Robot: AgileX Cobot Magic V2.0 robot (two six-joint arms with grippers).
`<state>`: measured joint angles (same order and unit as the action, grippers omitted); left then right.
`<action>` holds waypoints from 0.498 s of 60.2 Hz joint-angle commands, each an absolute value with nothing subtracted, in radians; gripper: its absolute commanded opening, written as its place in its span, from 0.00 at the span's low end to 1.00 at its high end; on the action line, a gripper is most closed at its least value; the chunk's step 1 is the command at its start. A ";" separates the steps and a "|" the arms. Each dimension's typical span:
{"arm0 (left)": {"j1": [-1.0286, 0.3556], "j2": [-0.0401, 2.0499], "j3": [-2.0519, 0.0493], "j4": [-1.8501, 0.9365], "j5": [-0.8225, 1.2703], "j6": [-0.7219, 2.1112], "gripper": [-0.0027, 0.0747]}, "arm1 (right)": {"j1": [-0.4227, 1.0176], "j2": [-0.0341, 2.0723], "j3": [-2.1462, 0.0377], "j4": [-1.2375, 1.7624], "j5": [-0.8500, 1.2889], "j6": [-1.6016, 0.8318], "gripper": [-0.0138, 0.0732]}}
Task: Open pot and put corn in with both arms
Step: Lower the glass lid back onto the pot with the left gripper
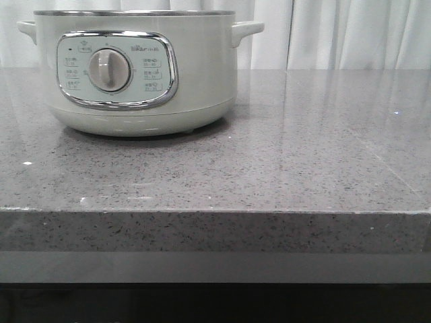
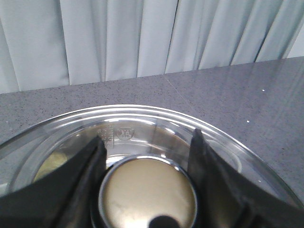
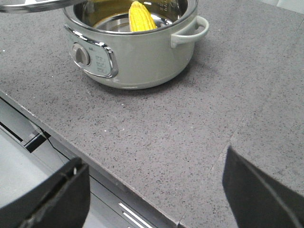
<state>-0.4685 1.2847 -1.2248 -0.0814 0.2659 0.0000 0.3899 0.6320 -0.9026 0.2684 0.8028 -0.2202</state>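
The pale grey-green pot stands at the back left of the counter, dial facing front. In the right wrist view the pot is open, and the yellow corn leans inside it against the steel wall. The glass lid with its steel rim hangs over the pot's left side; its edge shows there. My left gripper is shut on the lid's round knob, one finger pressed on each side. My right gripper is open and empty above the counter's front edge, well apart from the pot. Neither gripper shows in the front view.
The speckled grey stone counter stretches right of the pot to a front edge. White curtains hang behind. Below the counter's edge is a grey strip.
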 commanded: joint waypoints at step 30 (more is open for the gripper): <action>-0.475 1.608 -1.526 0.000 0.057 -0.008 0.28 | 0.386 0.633 -0.927 0.281 0.729 -0.230 0.84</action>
<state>-0.4685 1.6470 -1.4707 -0.0185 0.2107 0.0000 0.3899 0.6320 -0.9026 0.2701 0.8028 -0.2202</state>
